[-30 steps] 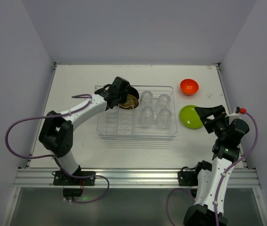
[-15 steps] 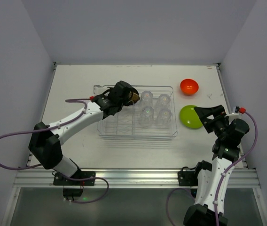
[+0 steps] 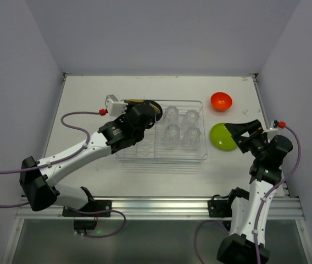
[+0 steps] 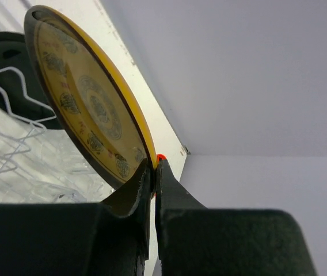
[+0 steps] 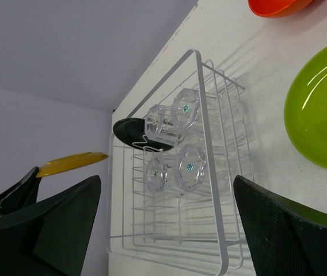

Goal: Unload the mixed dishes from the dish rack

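On the left, our left claw (image 4: pixel 154 167) is clamped on the rim of a yellow plate (image 4: pixel 88 109). The wrist view shows both fingers pressed together on its edge. We hold that plate on edge, raised over the far-left corner of the rack (image 3: pixel 161 158). Its patterned face is turned toward the wrist camera.

Just right of it, a black plate (image 3: pixel 155 108) stands on edge in the rack's far slots. Right of that, four tumblers (image 3: pixel 171 131) sit two by two in the rack's right half, close together.

Past the rack's right wall, two dishes lie on the table (image 3: pixel 90 93). The orange bowl (image 3: pixel 221 101) sits by the rack's far-right corner, and the green plate (image 3: pixel 219 136) lies nearer to us, just beside the rack.

At far right, our right claw (image 3: pixel 241 127) has its fingers spread wide apart with nothing between them. It hangs at the green plate's right edge, pointing toward the rack. It does not touch the plate.
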